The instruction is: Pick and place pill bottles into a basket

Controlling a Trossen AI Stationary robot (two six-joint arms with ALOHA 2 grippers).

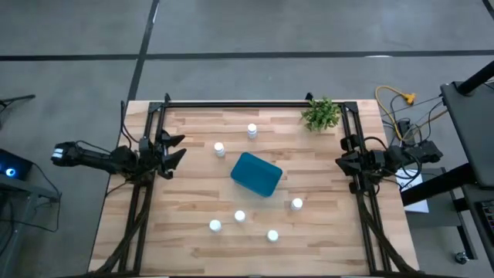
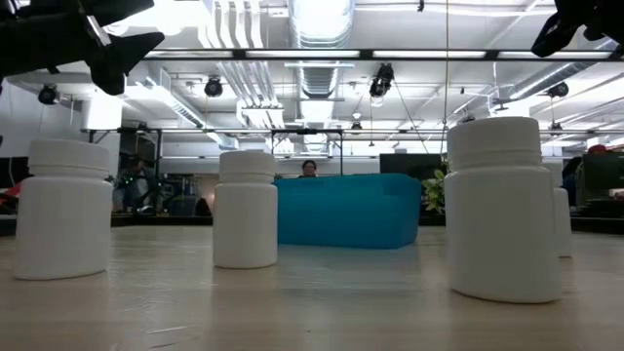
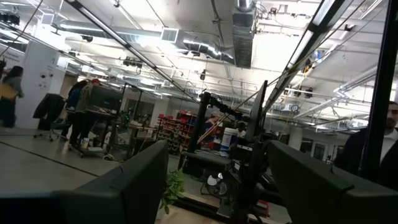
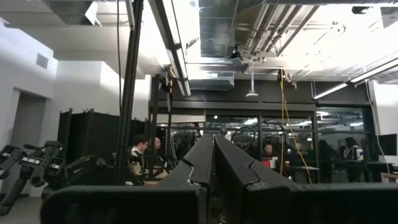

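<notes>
Several small white pill bottles stand upright on their bases on the wooden table. Two are at the far side, one is at the right, and three are near the front. The teal-blue basket rests on its bottom at the table's middle, and it also shows in the low view behind the bottles. My left gripper is open and empty above the table's left edge. My right gripper is shut and empty at the right edge.
A green potted plant stands at the far right corner. Black frame rails run along the table's far, left and right edges. Bare wood lies between the basket and each gripper. People show in the room beyond the table.
</notes>
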